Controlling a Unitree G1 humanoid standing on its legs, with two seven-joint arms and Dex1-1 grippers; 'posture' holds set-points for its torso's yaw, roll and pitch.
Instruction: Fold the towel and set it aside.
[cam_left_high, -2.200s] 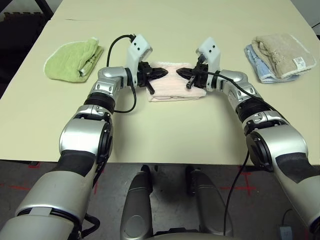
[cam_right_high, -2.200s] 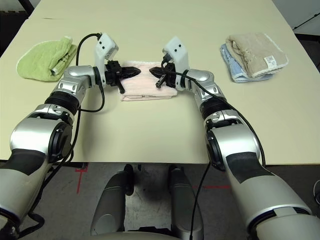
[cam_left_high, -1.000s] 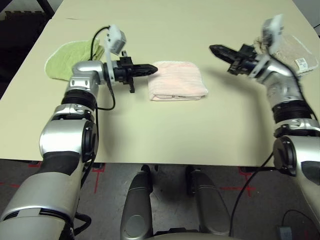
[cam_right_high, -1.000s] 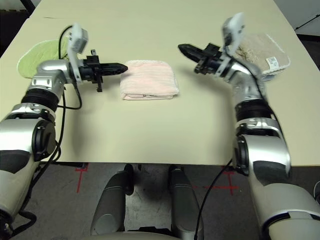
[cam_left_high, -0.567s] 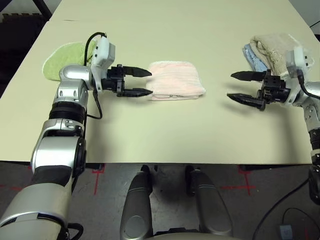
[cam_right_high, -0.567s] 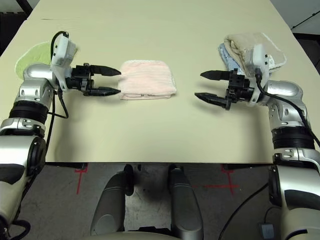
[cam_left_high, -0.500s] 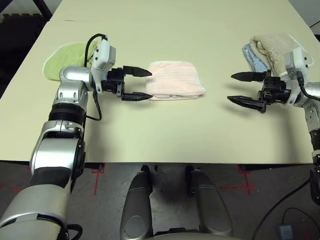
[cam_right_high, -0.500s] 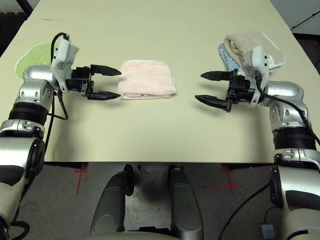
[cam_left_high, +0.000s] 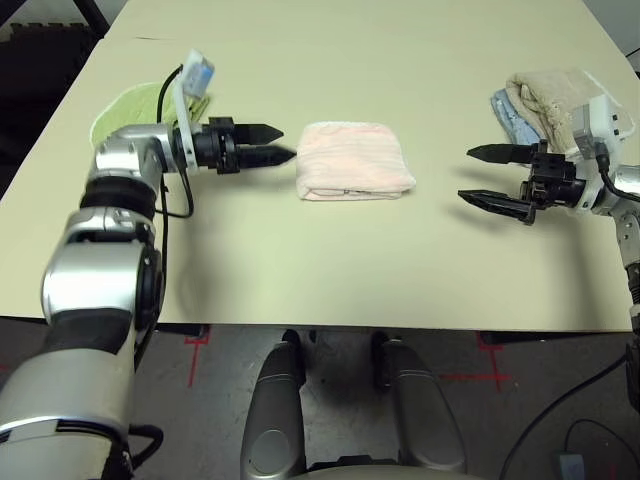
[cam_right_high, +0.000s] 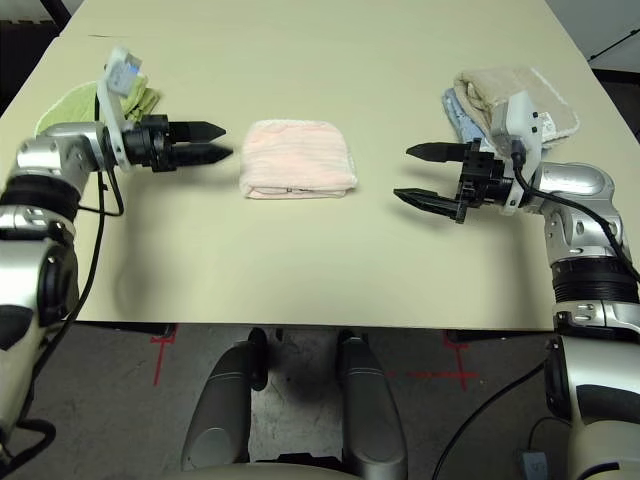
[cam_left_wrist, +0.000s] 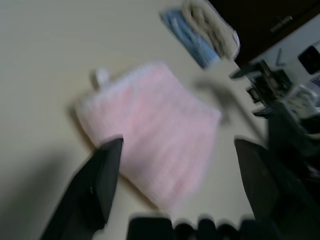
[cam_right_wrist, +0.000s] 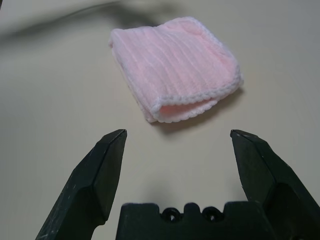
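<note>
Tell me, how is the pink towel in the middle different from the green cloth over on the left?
The pink towel is folded into a neat, flat rectangle with straight edges; the green cloth is a looser, rounded bundle. The pink towel lies in the open middle of the table, with nothing touching it; the green cloth sits near the table's left edge, partly hidden behind the robot's left arm. Both are soft fabric resting on the table.

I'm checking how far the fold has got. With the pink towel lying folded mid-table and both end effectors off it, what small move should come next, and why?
Probably bring the left end effector in to take the towel's near edge. The towel already lies folded, untouched, and both end effectors stand open, the right end effector farther off. Setting it aside remains, perhaps by the beige and blue towels.
</note>
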